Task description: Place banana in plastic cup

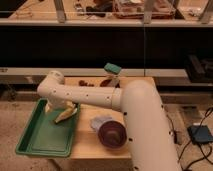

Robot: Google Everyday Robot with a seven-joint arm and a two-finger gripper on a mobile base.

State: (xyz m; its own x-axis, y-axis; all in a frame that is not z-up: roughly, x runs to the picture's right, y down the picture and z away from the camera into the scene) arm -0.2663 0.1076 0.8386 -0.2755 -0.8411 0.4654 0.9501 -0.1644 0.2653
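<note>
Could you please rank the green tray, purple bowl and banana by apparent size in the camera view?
1. Green tray, largest.
2. Purple bowl, next.
3. Banana, smallest, at the gripper over the tray's far right corner.

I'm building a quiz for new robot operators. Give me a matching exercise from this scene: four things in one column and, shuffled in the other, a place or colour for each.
Things:
1 banana
2 tray
3 bowl
4 gripper

Descriptions:
A dark purple, near the front edge of the table
B at the end of the white arm, above the tray's far part
C pale yellow, slim and pointed
D green, on the table's left side

Pairs: 1-C, 2-D, 3-A, 4-B
</note>
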